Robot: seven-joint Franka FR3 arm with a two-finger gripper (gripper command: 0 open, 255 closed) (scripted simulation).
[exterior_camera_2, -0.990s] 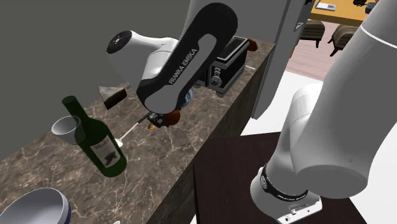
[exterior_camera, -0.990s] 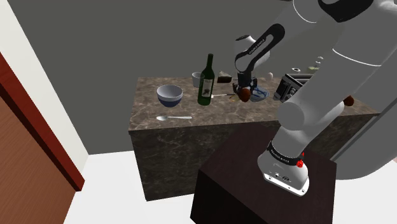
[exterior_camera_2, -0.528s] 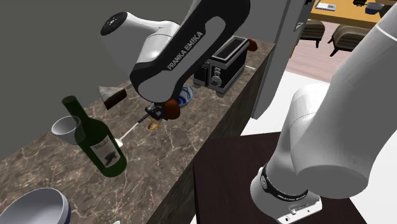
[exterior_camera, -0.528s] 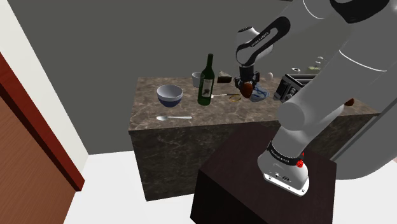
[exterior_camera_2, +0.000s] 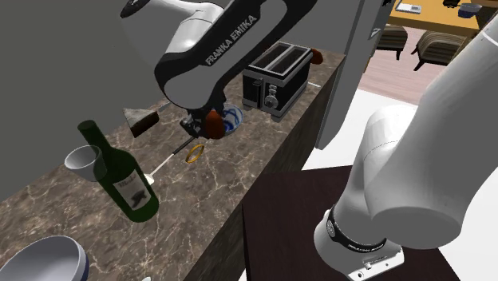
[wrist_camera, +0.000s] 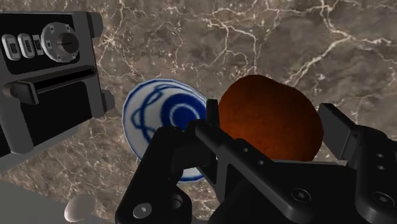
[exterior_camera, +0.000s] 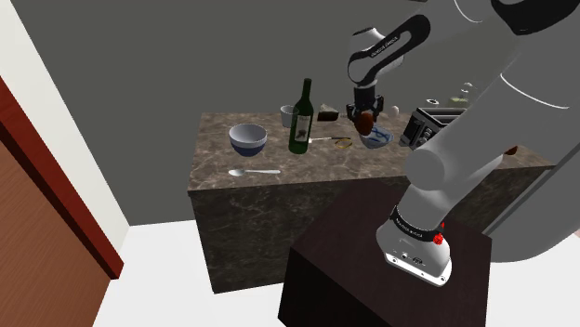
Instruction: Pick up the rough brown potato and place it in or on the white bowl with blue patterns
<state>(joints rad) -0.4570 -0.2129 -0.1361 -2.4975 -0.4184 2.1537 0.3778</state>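
One dark stone worktop (exterior_camera: 270,153), the claw (wrist_camera: 275,127) above it clamped on the brown potato (exterior_camera_2: 214,124).
Toaster (exterior_camera_2: 275,76) crowds the patterned bowl (exterior_camera: 377,138), which sits at the potato's five o'clock in the shoulder view; released off-centre, the potato could clip the rim and roll across that hard, slick stone. Grey wall (exterior_camera: 186,56) behind.

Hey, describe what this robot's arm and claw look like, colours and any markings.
The arm is white, built of rounded links with dark joints. One dark link bears white FRANKA EMIKA lettering. Near the base sit a dark ring and a small red mark. The claw is all black, with two blocky fingers and round screws.
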